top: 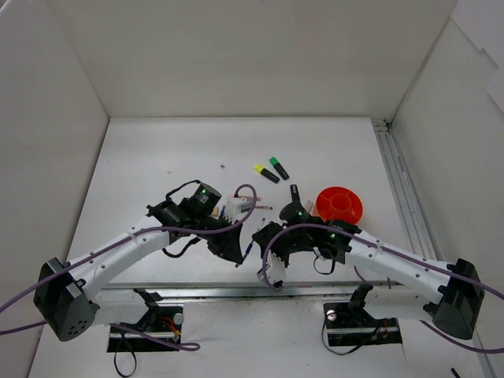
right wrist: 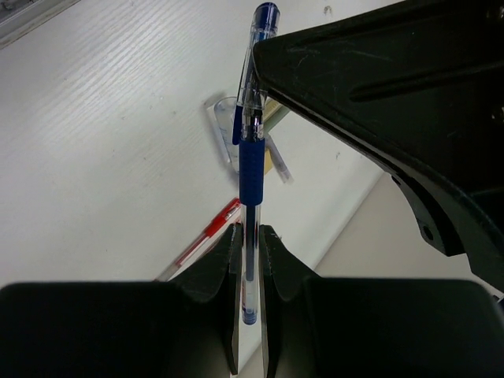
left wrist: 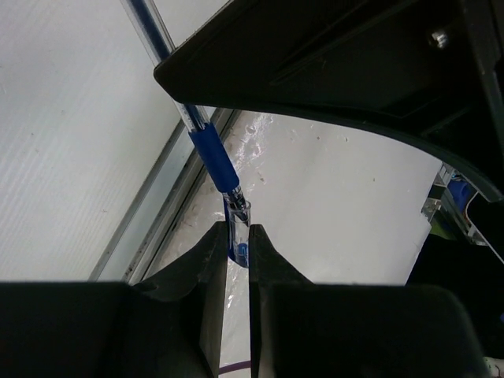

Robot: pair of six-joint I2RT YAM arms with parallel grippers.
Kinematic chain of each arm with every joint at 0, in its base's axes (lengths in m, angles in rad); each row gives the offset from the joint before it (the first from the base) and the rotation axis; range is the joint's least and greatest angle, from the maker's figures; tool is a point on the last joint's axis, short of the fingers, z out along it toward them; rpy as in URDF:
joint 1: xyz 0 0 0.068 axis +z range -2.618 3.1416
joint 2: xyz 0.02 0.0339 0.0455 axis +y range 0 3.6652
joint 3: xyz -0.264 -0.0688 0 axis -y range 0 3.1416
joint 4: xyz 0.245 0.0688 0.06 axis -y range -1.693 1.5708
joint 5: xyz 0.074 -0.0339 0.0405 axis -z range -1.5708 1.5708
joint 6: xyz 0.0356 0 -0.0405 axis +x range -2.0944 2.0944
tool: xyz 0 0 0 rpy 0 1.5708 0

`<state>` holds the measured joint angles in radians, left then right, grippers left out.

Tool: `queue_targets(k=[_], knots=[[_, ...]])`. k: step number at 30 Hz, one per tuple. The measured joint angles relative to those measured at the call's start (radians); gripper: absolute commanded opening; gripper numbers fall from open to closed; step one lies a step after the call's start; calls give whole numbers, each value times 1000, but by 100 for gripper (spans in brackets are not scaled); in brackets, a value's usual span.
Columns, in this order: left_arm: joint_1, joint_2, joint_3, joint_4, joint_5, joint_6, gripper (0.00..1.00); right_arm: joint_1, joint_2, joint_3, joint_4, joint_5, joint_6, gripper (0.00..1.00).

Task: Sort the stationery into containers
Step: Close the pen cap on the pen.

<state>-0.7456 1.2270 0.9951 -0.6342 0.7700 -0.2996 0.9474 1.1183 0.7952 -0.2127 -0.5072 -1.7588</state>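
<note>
A thin blue pen (top: 249, 250) hangs between my two grippers near the table's front edge. My left gripper (left wrist: 238, 236) is shut on its capped end, and the pen (left wrist: 213, 153) runs up and away from the jaws. My right gripper (right wrist: 250, 232) is shut on the clear tail end of the same pen (right wrist: 252, 169). In the top view the left gripper (top: 239, 250) and right gripper (top: 264, 238) almost meet. The orange-red pot (top: 340, 203) stands to the right of the right wrist. A red pen (right wrist: 206, 235) and a clear tube (right wrist: 223, 126) lie on the table below.
A yellow-capped highlighter (top: 266, 173) and a green-capped highlighter (top: 279, 168) lie behind the arms. Another black highlighter (top: 295, 193) lies left of the pot. A metal rail (top: 398, 181) runs along the table's right side. White walls enclose the table.
</note>
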Motion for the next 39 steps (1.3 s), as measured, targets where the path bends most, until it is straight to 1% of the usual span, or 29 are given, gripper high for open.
queue_targets(k=[4,8,12,15,26,28,29,31,34,39], knots=[[0,3,3,-5,-6,-9,0,13,6,5,0,23,16,0],[0,-11,3,13,-53,-49,0,23,6,11,8,48,96,0],[0,-57,-14,48,-95,-87,0,23,-3,14,22,63,154,0],[-1,-79,-26,72,-98,-103,0,23,-19,14,22,63,183,0],[0,-81,-44,129,-105,-114,0,22,-21,39,-13,87,341,0],[0,-81,-44,130,-108,-114,4,22,-21,45,-21,90,360,0],[0,-81,-44,130,-111,-114,7,22,-21,47,-23,92,370,0],[0,-81,-44,130,-115,-113,9,22,-21,50,-27,92,386,0],[0,-81,-44,130,-120,-113,0,22,-21,52,-33,93,409,0],[0,-81,-44,134,-121,-108,0,22,-21,77,-49,100,460,0]])
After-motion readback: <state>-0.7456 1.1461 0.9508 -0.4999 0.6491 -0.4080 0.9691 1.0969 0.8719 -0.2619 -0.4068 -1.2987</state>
